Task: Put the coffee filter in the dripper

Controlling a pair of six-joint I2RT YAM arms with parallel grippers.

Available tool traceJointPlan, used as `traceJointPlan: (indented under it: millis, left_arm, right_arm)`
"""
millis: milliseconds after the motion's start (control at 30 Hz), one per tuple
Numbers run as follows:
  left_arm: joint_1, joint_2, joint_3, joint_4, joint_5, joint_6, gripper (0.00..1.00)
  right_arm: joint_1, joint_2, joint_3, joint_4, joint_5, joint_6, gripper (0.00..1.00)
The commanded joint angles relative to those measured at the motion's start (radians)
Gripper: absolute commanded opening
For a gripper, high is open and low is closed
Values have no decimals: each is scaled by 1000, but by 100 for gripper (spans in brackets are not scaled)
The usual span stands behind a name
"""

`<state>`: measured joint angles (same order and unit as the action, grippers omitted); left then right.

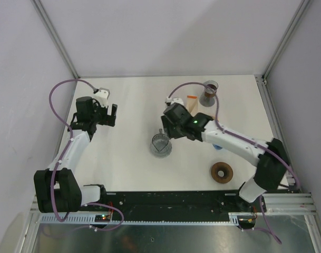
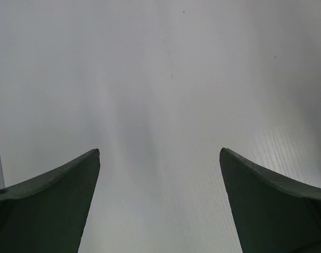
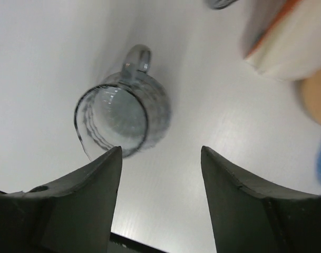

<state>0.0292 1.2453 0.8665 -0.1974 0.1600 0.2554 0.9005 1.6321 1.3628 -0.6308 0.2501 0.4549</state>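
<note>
One white table bore both arms. Left gripper hung over its left side, fingers spread. Right gripper, likewise spread and empty, hovered just beside the glass dripper. Brown ring lay near the front edge. Dark cup stood at the rear, with the orange-edged filter stack beside it, apart from the dripper.

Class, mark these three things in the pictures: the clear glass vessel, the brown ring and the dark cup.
clear glass vessel (image 3: 118, 118), right wrist view, middle of its bowl.
brown ring (image 1: 214, 173), top external view, left side of its band.
dark cup (image 1: 208, 96), top external view, its wall.
</note>
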Motion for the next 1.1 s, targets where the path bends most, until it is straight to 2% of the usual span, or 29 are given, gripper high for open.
traceJointPlan:
  millis: [0,167,400,500,567,600,667,900,1067]
  left_arm:
    - [2,-1,20,8,7,21,100]
    - [2,7,19,7,14,19,100]
    - [2,6,18,9,21,17,100]
    - [2,2,16,9,21,16,100]
    - [2,1,14,8,22,19,100]
    - [2,1,13,8,24,19,100]
    - [2,4,13,8,26,20,100]
    - [2,9,13,7,19,23,100]
    - [2,7,12,9,19,23,100]
  right_arm:
    - [-31,-169,-12,-183,148,19,68]
    - [-123,-354,-185,-299,205,106,77]
    - [-313,-629,-473,-277,161,233,96]
    - [-407,-714,-565,-264,88,269,92]
    - [-428,-752,-602,-274,51,282,83]
    - [-424,-766,-614,-276,29,285,77]
    - [-384,-780,-630,-279,3,296,73]
    - [-144,-657,-670,-316,54,457,76]
    - [-79,-551,-706,-263,80,482,77]
